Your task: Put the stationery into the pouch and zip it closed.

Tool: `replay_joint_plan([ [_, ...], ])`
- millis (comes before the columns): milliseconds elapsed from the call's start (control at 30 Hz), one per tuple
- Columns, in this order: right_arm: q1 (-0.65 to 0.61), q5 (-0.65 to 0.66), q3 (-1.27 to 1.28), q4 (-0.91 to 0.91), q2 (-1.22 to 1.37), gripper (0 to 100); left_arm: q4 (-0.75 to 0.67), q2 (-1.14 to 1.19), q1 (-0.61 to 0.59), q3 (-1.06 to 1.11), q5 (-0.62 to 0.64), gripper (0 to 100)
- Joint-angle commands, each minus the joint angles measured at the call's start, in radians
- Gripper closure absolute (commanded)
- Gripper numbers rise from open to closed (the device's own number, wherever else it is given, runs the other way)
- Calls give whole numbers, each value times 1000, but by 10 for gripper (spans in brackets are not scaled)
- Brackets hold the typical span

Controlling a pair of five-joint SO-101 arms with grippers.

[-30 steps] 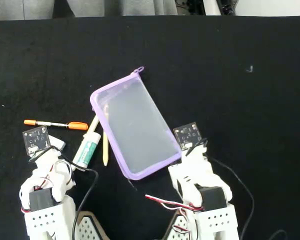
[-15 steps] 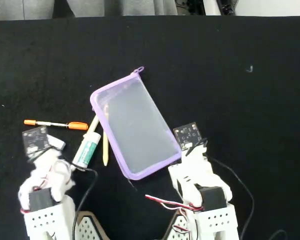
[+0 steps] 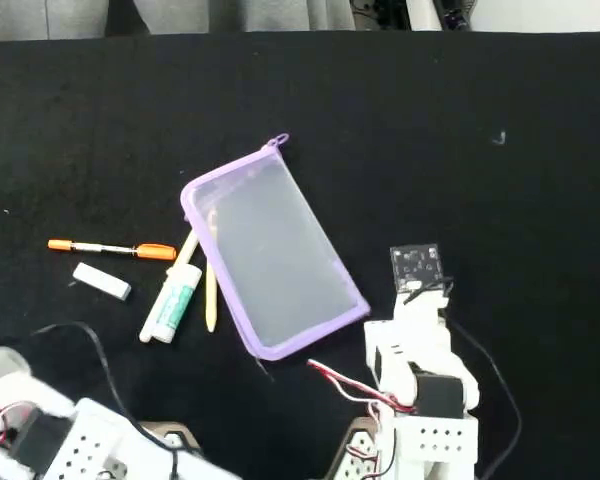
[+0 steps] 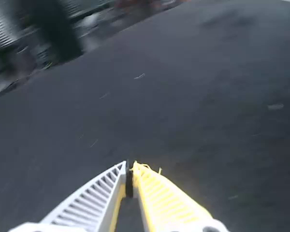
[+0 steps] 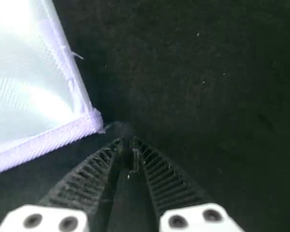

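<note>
Down at the bottom edge, left gripper [image 4: 130, 174] and right gripper [image 5: 131, 153] are both pinched together and empty, the right one's tips just beside a corner of the centre-frame pouch [image 3: 270, 255]. Farther up-left lie glue stick [image 3: 174, 300], pencil [image 3: 210, 295], eraser [image 3: 101, 281] and pen [image 3: 110, 248]. A closed-jaw nudge would likely skid the slick pouch over them.
</note>
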Motion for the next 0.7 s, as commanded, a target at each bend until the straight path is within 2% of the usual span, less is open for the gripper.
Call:
replay_joint_plan([
  [0, 9, -2, -5, -71, -73, 983, -21, 6, -111, 154, -6, 966],
  [67, 9, 0, -5, -130, -73, 983, -20, 9, -133, 234, -8, 966],
  [133, 9, 46, -5, -219, -73, 965, -18, 8, -168, 219, -8, 966],
  [200, -14, 133, -10, -322, -73, 900, -20, 6, -205, 214, -3, 966],
  [267, -75, 132, -22, -387, -73, 835, -18, 6, -208, 226, -6, 966],
  [367, -195, 132, -44, -423, -71, 779, -5, 9, -219, 229, -26, 966],
  [533, -354, 132, -145, -428, -61, 776, 98, 9, -217, 229, -195, 966],
  [667, -453, 133, -257, -430, -59, 776, 157, 9, -217, 229, -233, 966],
])
